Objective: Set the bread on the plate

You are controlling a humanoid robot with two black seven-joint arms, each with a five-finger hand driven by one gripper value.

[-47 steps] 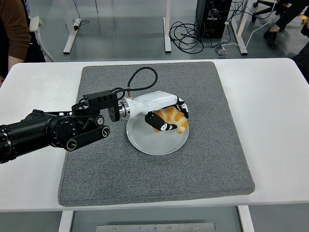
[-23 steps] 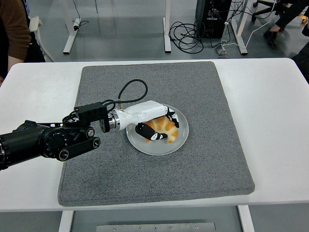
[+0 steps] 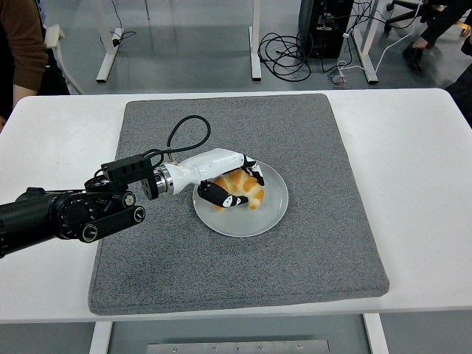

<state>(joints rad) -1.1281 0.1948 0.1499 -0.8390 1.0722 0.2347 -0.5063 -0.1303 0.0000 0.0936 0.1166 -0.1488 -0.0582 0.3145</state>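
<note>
One bread [image 3: 243, 190], golden, croissant-like, sits around the middle of the plate [image 3: 271, 210]; it looks to be resting on the plate surface, though contact under it is hidden by the fingers; left hand [image 3: 228, 184] is curled around the bread, white palm on its far-left side, black-tipped fingers [image 3: 223, 200] wrapped across its near side, so clamped on it, not yet let go; judged step: the release at the end of the placement, with transport apparently done; next move calls for spreading the fingers wide without dragging the bread off toward the plate's left rim, then lifting the hand up and back to the left, clear of the rim; risk is the bread catching on a fingertip and rolling; counts: one bread, one plate, one grey mat [image 3: 324, 243] under the plate, one white table [image 3: 420, 184]; one robot arm in view, entering from the left; right arm not in view; one person's brown sleeve [image 3: 26, 44] at far left, another person partly visible at far right; cables [image 3: 291, 55] on the floor beyond the table.
</note>
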